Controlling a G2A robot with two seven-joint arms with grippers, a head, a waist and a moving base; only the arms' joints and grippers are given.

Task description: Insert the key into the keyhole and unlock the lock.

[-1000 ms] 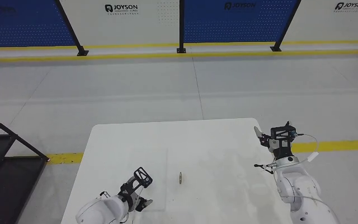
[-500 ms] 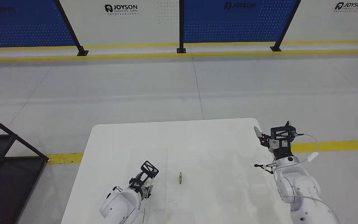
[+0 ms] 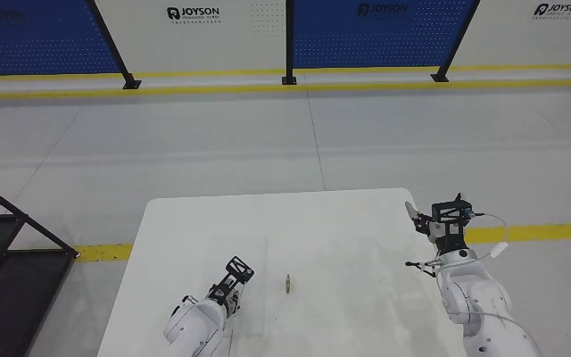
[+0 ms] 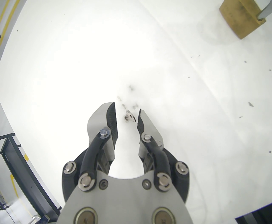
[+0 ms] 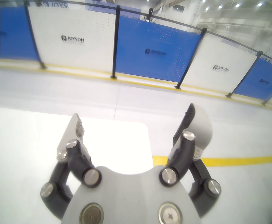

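A brass padlock (image 3: 288, 283) lies on the white table (image 3: 357, 223) near its front middle; in the left wrist view the padlock (image 4: 242, 18) is well ahead of the fingers and off to one side. A small silver key (image 4: 130, 116) lies flat on the table between the tips of my left gripper (image 4: 126, 107), which stands low over it, narrowly open with the fingers on either side. In the top view the left gripper (image 3: 235, 269) is left of the padlock. My right gripper (image 5: 133, 111) hangs wide open and holds nothing, over the table's far right corner (image 3: 412, 236).
A black metal frame (image 3: 27, 234) stands on the floor off the table's left side. Grey floor with yellow lines and blue and white barrier panels (image 3: 375, 31) lie beyond the table's far edge. Small dark specks (image 4: 250, 104) mark the tabletop.
My left arm has swung right and forward toward the padlock, bringing its gripper down over the key; in the last half second it barely shifted. The right arm has kept still.
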